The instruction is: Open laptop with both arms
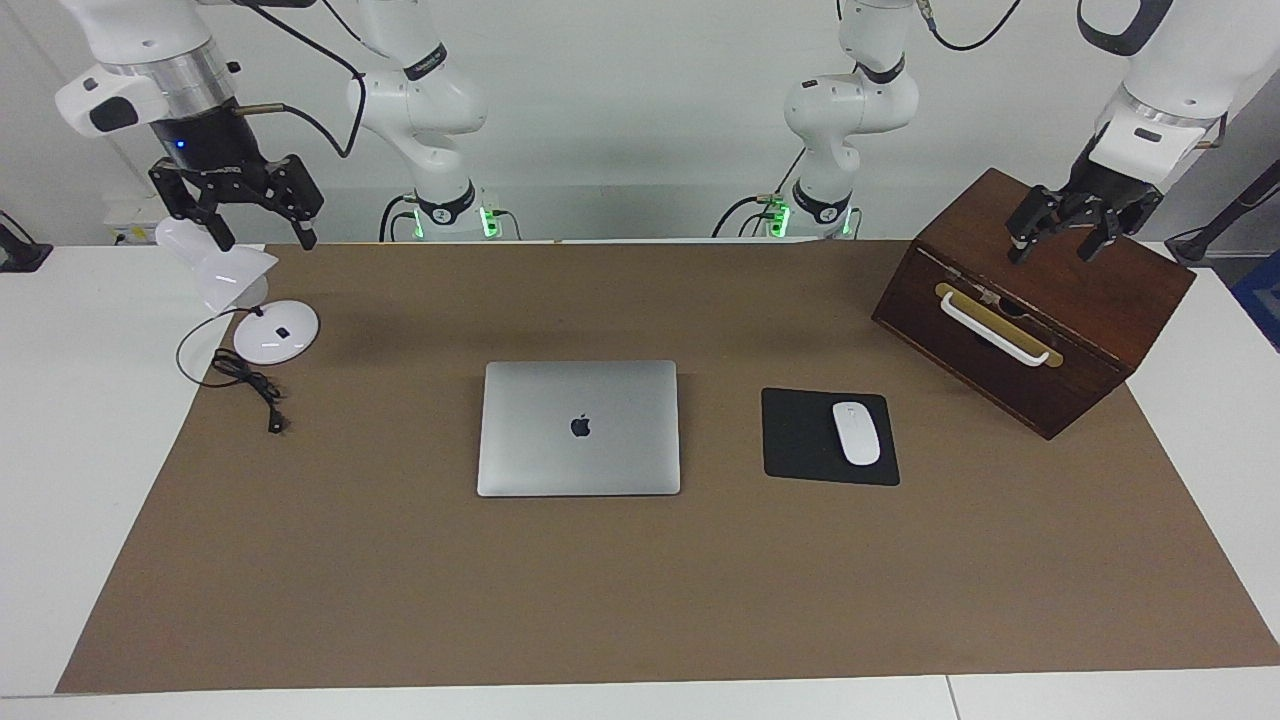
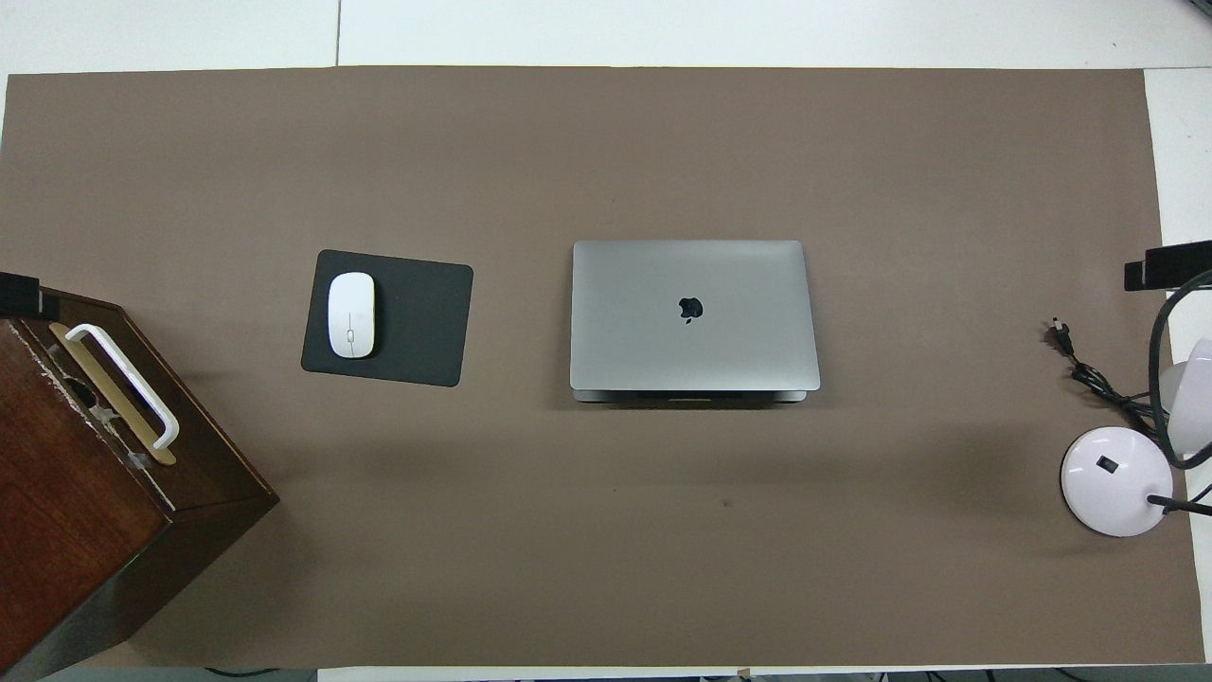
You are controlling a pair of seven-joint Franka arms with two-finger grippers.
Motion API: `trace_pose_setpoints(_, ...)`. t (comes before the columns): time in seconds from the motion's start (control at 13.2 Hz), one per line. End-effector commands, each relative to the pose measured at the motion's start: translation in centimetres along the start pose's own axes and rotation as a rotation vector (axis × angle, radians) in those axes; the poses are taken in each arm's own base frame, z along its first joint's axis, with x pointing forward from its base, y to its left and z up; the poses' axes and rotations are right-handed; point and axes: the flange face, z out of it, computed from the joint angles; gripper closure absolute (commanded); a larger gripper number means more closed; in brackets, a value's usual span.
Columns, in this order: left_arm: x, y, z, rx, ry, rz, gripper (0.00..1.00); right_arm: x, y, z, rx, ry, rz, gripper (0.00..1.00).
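Note:
The laptop (image 1: 579, 428) (image 2: 694, 315) lies shut and flat on the middle of the brown mat, silver-grey, with a dark apple logo on its lid. A thin dark seam shows along its edge nearer to the robots. My left gripper (image 1: 1055, 248) hangs open over the wooden box at the left arm's end of the table, well away from the laptop. My right gripper (image 1: 265, 240) hangs open over the white desk lamp at the right arm's end, holding nothing.
A black mousepad (image 1: 800, 440) with a white mouse (image 1: 856, 432) lies beside the laptop toward the left arm's end. The tilted wooden box (image 1: 1040, 310) has a white handle. The lamp's base (image 1: 275, 330) and its black cable (image 1: 250, 385) lie at the mat's corner.

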Motion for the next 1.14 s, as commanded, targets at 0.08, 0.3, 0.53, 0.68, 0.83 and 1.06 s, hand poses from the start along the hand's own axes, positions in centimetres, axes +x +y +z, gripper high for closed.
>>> trace_pose_setpoints(0.08,0.10,-0.41,-0.18,0.023,0.010,-0.002,0.00,-0.55,0.01,-0.09,0.012,-0.005,0.019,0.00)
trace_pose_setpoints(0.3,0.10,-0.41,-0.18,0.023,0.011,-0.002,0.00,-0.55,0.01,-0.09,0.012,-0.005,0.019,0.00)
trace_pose_setpoints(0.53,0.13,-0.01,-0.10,0.022,0.009,-0.010,0.00,-0.55,0.01,-0.09,0.012,-0.005,0.019,0.00)
trace_pose_setpoints(0.68,0.27,-0.31,-0.11,0.021,0.023,-0.009,0.00,-0.55,0.01,-0.09,0.012,-0.005,0.019,0.00)
trace_pose_setpoints(0.83,0.33,0.17,-0.06,0.020,0.025,0.002,0.00,-0.55,0.09,-0.10,0.012,-0.005,0.021,0.00)
trace_pose_setpoints(1.06,0.31,0.33,0.26,0.020,0.022,-0.004,0.32,-0.67,0.24,-0.01,0.012,-0.015,0.024,0.00)
